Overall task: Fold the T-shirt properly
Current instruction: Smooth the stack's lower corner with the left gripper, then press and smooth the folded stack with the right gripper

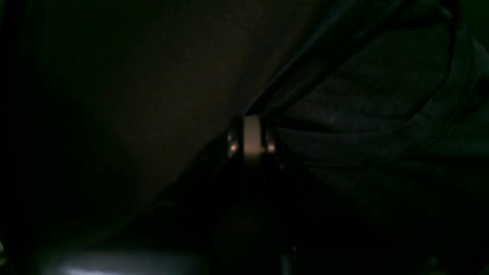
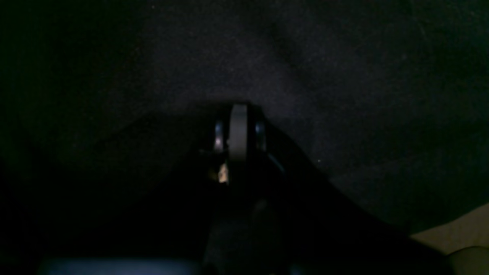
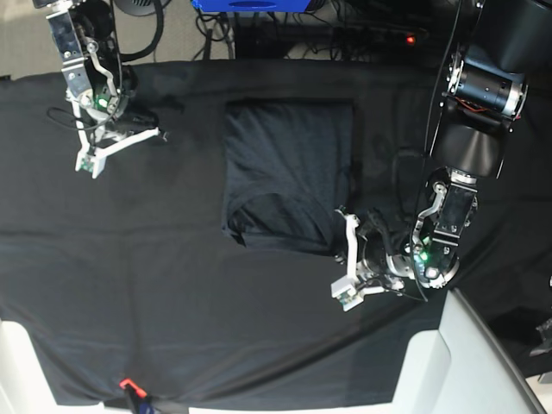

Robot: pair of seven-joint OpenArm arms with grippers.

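Observation:
The T-shirt [image 3: 289, 172] lies folded into a dark rectangle in the middle of the black tablecloth [image 3: 172, 293], its curved neckline toward the near edge. My left gripper [image 3: 347, 231] is at the shirt's near right corner. In the left wrist view its fingertips [image 1: 252, 131] are pressed together, and a taut fold of the T-shirt [image 1: 366, 99] rises from them. My right gripper [image 3: 86, 162] sits far off at the back left over bare cloth. It is shut with nothing in it, and the right wrist view shows only its fingertips [image 2: 238, 130], the tablecloth [image 2: 344, 76] and a beige surface beyond the cloth's edge.
Cables and a blue box [image 3: 250, 4] line the back edge. White surfaces [image 3: 466, 362] border the near corners. A small red-tipped object [image 3: 128, 385] lies at the near left edge of the cloth.

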